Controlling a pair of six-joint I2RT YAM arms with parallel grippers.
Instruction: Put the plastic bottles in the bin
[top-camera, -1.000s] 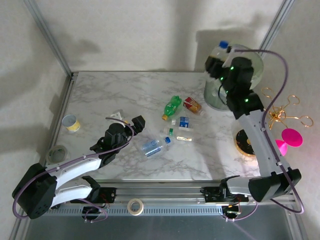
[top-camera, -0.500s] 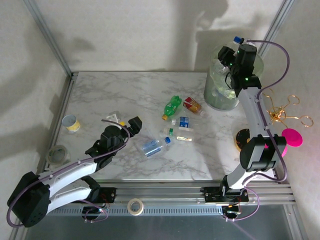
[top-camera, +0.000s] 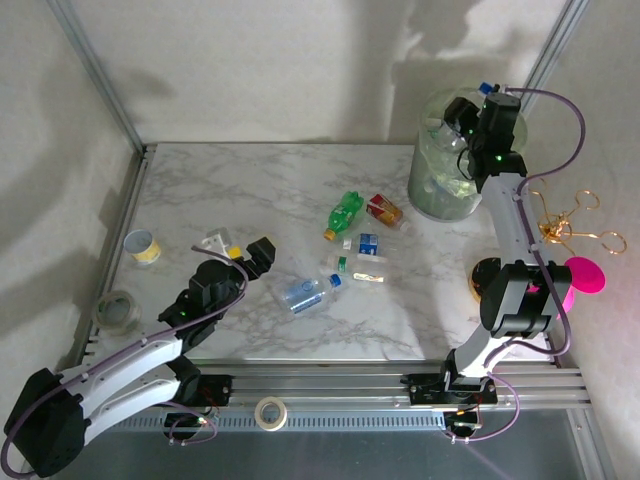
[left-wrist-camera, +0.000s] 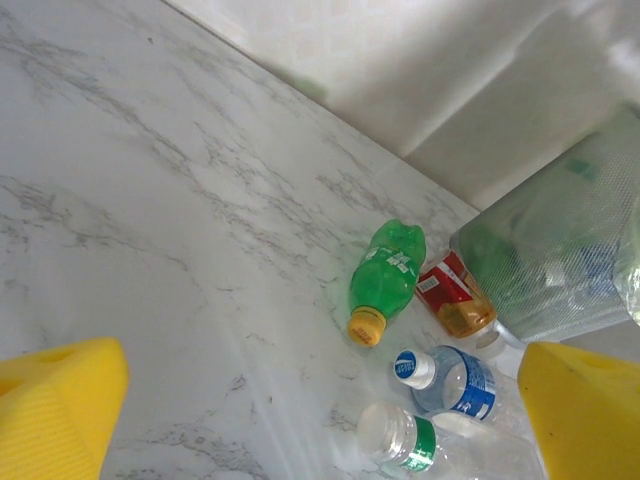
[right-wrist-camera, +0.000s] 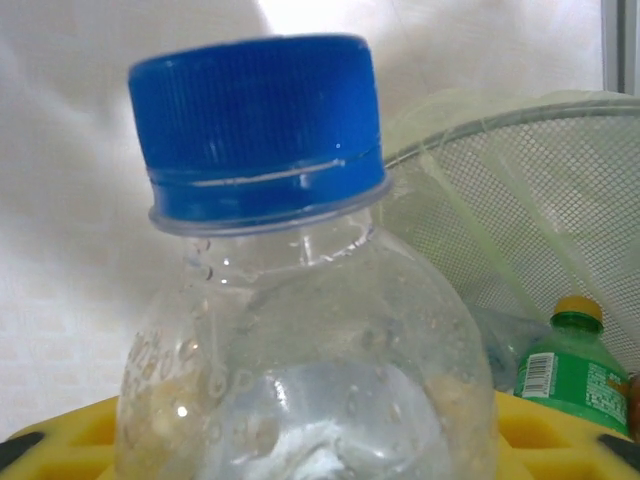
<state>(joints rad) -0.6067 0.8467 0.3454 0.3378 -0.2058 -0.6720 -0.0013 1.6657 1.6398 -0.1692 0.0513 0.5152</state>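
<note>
At the bin (top-camera: 432, 196), the right end effector (top-camera: 480, 102) grips a blue-capped bottle (right-wrist-camera: 300, 330).

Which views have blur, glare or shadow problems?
Top external: sharp, soft arm shadows on the back wall. Left wrist: yellow claw pads blurred at the corners, faint glare on the white marble table. Right wrist: clear blue-capped plastic bottle close-up, slightly soft.
</note>
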